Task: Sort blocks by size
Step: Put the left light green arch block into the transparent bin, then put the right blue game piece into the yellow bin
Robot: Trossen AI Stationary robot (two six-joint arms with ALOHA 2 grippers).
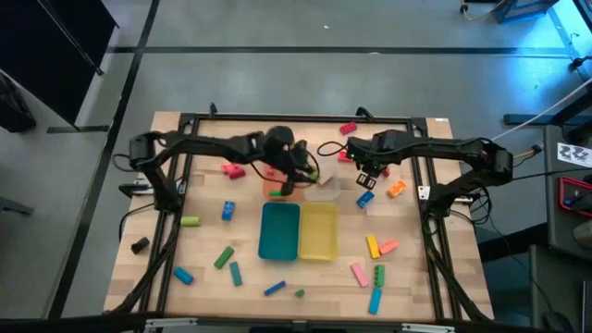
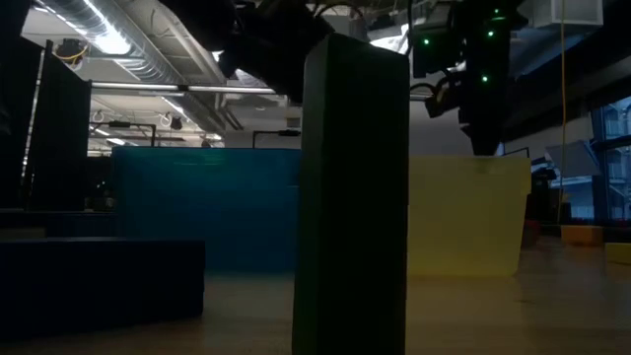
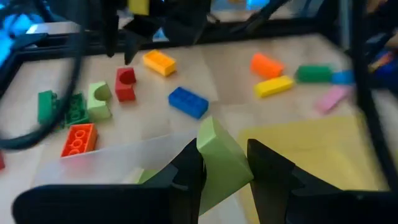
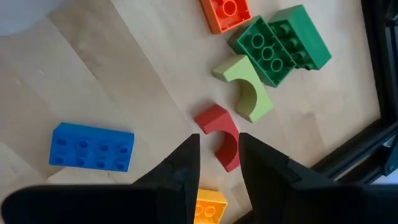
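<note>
My left gripper [image 3: 225, 165] is shut on a light green block [image 3: 219, 158] above the clear tray [image 3: 93, 155], next to the yellow tray [image 3: 311, 146]; in the high view it is at the table's middle [image 1: 305, 176]. My right gripper [image 4: 217, 155] is open and hovers over a red arch block [image 4: 219, 135] that lies on the table; its fingers stand either side of the block's near end, apart from it. Around the red arch lie a blue brick [image 4: 91, 147], a light green arch [image 4: 245, 90], a dark green brick [image 4: 280, 43] and an orange brick [image 4: 225, 12]. My left gripper pinches the light green block between its two fingers, on the block's two opposite sides [image 3: 205, 163]. The block's pointed upper corner [image 3: 208, 127] sticks out ahead of the fingertips. It is lifted clear of the tray below.
The teal tray [image 1: 279, 231] and yellow tray [image 1: 319, 231] stand side by side at the middle, the orange tray [image 1: 277, 188] beyond them. Loose blocks lie scattered toward the near edge, left [image 1: 224, 257] and right [image 1: 377, 275]. A dark block [image 2: 355, 197] fills the low view's middle.
</note>
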